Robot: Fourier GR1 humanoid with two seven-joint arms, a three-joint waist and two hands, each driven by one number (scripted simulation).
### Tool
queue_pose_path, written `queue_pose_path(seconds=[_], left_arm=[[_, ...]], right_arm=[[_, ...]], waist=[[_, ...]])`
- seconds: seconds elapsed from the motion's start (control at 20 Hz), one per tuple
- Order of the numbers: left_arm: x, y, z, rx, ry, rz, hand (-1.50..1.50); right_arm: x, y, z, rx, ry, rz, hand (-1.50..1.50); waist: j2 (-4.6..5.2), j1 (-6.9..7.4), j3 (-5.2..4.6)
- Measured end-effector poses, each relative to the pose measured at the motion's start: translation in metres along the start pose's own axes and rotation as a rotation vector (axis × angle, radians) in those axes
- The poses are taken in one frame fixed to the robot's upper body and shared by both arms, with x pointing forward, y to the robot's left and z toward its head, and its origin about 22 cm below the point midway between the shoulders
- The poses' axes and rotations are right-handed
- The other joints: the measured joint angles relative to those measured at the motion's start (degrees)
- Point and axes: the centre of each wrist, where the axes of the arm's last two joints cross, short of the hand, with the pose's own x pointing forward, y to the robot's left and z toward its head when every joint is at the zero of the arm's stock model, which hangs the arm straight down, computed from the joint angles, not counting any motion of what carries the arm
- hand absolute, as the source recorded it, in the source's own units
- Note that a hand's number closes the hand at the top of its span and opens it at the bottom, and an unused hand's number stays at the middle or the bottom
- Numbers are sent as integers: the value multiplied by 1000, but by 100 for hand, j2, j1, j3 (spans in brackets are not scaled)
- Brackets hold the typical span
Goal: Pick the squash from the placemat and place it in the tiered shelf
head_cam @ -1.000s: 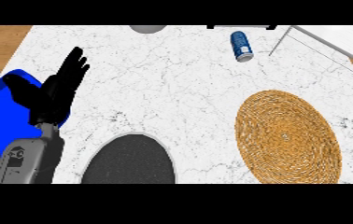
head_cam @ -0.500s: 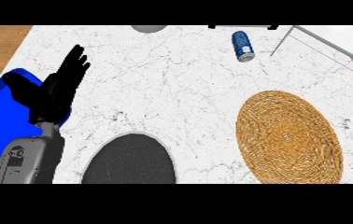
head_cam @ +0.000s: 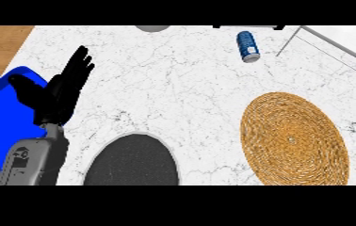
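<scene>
1. white marbled worktop [head_cam: 188, 88] with thin grey veins.
2. left hand [head_cam: 59, 93], black, rests at the left edge, fingers [head_cam: 78, 65] straight and spread, holding nothing.
3. round woven straw placemat [head_cam: 294, 138] at right; no squash shows on it.
4. blue can [head_cam: 247, 46] lies on its side up top; its label is too small to read.
5. dark round plate [head_cam: 132, 160] at the bottom.
6. thin metal shelf frame [head_cam: 313, 34] in the top right corner.

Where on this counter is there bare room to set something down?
Widest bare marble lies between the left hand, blue can and woven placemat. The near edge is tighter: only a strip separates the dark plate from the placemat.
</scene>
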Motion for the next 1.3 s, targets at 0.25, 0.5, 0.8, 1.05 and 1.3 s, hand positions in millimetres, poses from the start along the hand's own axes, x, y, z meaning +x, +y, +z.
queue_pose_path(seconds=[0.25,0.5,0.8,1.05,1.3], left_arm=[[0,1,-1,-13,-3,2,0],[2,-2,-4,-11,-12,-1,0],[0,0,-2,-11,-7,5,0],[0,2,0,-1,-10,8,0],[-3,6,1,17,-2,12,0]], right_arm=[[-3,2,-2,-95,-47,-67,-150],[4,-12,-2,-131,-70,-119,-150],[5,-47,15,8,8,-194,-150],[8,-78,34,12,60,-203,-150],[10,-95,46,12,71,-242,-150]], waist=[[23,42,10],[38,50,11],[48,45,19],[58,25,37],[47,-73,59]])
